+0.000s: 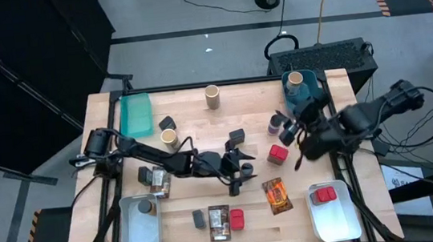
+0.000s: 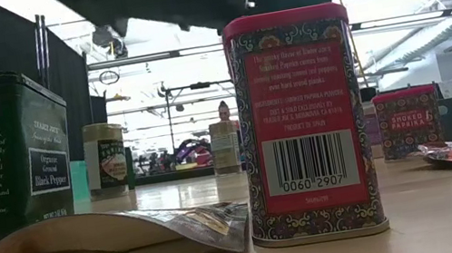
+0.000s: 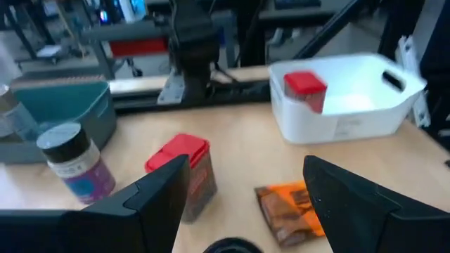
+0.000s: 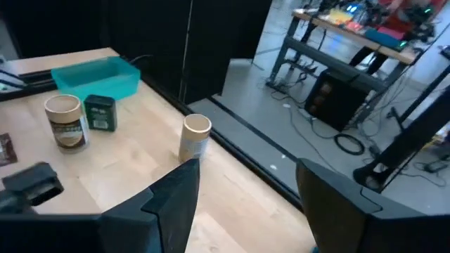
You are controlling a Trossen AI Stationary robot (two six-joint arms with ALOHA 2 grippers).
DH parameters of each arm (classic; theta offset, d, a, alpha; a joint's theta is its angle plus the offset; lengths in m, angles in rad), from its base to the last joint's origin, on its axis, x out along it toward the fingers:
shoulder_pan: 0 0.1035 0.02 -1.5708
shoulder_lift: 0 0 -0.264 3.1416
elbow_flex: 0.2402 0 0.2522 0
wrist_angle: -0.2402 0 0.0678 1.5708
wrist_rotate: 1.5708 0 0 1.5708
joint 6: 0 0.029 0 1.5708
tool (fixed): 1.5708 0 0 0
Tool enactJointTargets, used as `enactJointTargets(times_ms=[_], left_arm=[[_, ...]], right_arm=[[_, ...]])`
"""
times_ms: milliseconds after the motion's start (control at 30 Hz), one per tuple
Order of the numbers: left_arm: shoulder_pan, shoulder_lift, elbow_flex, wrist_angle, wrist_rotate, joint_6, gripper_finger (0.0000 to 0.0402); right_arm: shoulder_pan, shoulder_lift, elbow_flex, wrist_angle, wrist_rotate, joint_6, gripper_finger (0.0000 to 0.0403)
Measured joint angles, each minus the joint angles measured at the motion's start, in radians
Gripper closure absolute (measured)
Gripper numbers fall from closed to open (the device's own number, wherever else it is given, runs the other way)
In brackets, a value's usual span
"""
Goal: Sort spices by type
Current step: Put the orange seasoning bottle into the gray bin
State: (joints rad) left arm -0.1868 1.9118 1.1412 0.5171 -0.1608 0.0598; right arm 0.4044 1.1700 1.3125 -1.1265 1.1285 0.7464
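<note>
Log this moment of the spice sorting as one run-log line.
left gripper: open, mid-table, empty | right gripper: open, raised, empty | red tin: in white bin | sorting unfinished

Left arm (image 1: 156,155): extends from its base at the table's left edge across to the table's middle, well above the surface, links folded in a shallow zigzag. Left gripper (image 1: 240,175): at the middle of the table, pointing toward the right side; fingers (image 3: 158,200) stand well apart with nothing between them.

Right arm (image 1: 361,118): reaches in from the right edge toward the far right part of the table. Right gripper (image 1: 288,129): raised above the surface, directed toward the left; fingers (image 4: 176,200) parted, nothing held between them.
</note>
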Motion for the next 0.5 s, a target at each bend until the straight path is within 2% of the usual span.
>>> enactJointTargets(times_ms=[100, 233, 333, 500], left_arm=[[0.015, 0.0, 0.062, -0.129, 0.0, 0.011, 0.0122], [0.018, -0.002, 0.08, -0.175, -0.001, 0.066, 0.0122], [0.009, -0.009, 0.08, -0.233, 0.0, 0.077, 0.0122], [-0.025, -0.009, 0.078, -0.329, -0.006, 0.077, 0.0122]], right_arm=[[-0.069, -0.033, 0.0, 0.148, -0.102, -0.211, 0.0183], [-0.142, -0.052, 0.0, 0.324, -0.273, -0.443, 0.0183], [-0.162, -0.05, -0.001, 0.406, -0.358, -0.531, 0.0183], [-0.162, -0.069, -0.074, 0.535, -0.403, -0.601, 0.0183]])
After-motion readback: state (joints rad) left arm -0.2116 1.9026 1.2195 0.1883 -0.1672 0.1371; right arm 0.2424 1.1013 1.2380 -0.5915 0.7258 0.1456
